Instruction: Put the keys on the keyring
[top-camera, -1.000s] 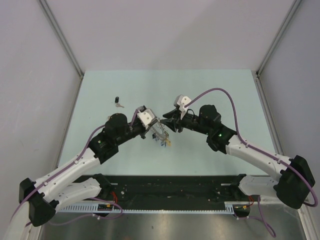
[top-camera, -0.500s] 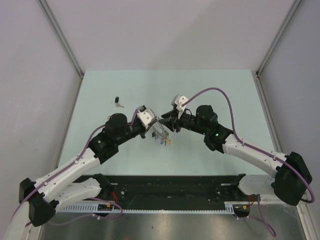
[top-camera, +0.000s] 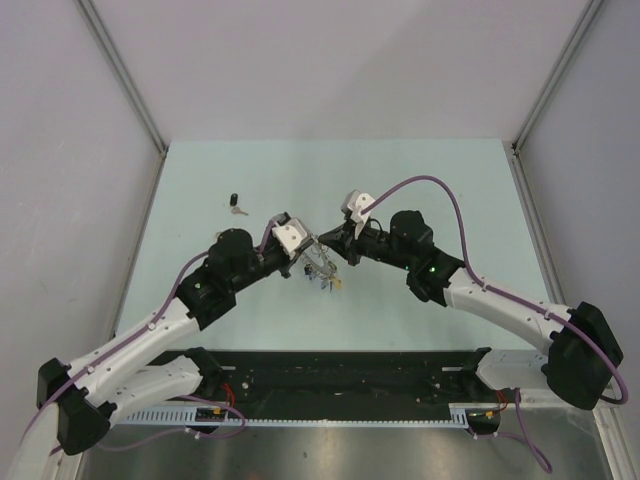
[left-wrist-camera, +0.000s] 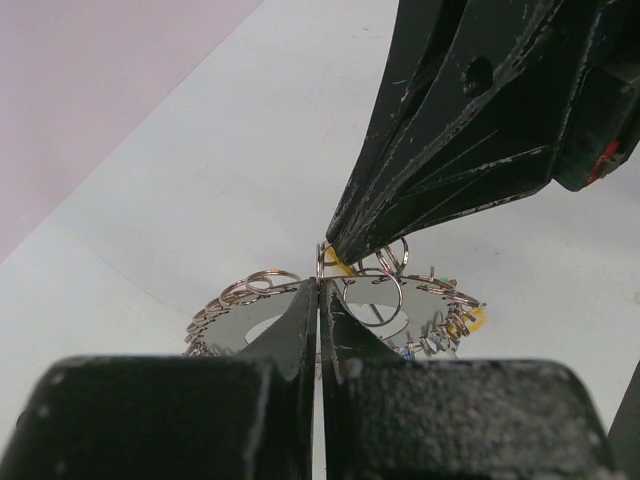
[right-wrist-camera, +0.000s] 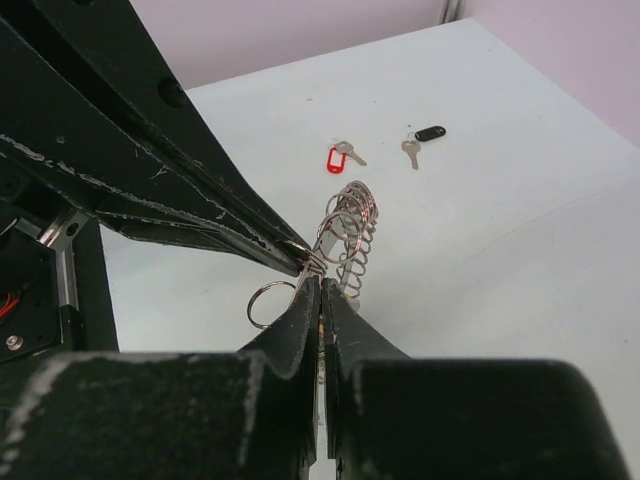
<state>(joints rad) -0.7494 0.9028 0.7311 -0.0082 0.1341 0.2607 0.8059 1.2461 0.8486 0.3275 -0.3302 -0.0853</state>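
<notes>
Keyring (right-wrist-camera: 352, 230): it is held in the air over the middle of the worktop (top-camera: 420, 180), between the two wrists, with its fringe of small rings fanned out below the rim.
Left fingers (left-wrist-camera: 295, 325): pressed together, their tips on the keyring's rim. As far as I can see from the left wrist camera, they pinch the rim wire.
Right fingers (right-wrist-camera: 295, 330): pressed together, coming in at the keyring from the opposite side. Their tips meet the left tips at the same spot on the rim. I cannot tell what, if anything, sits between them.
Yellow key (left-wrist-camera: 337, 263): a sliver of yellow shows right at the right fingers' tip and against the keyring, and more yellow at the keyring's far end. I cannot tell whether it is on the wire.
Red key (right-wrist-camera: 336, 159): flat on the worktop beyond the keyring, apart from it and from both sets of fingers.
Black key (right-wrist-camera: 430, 132): also flat on the worktop, further from the keyring than the red one and just beside it.
</notes>
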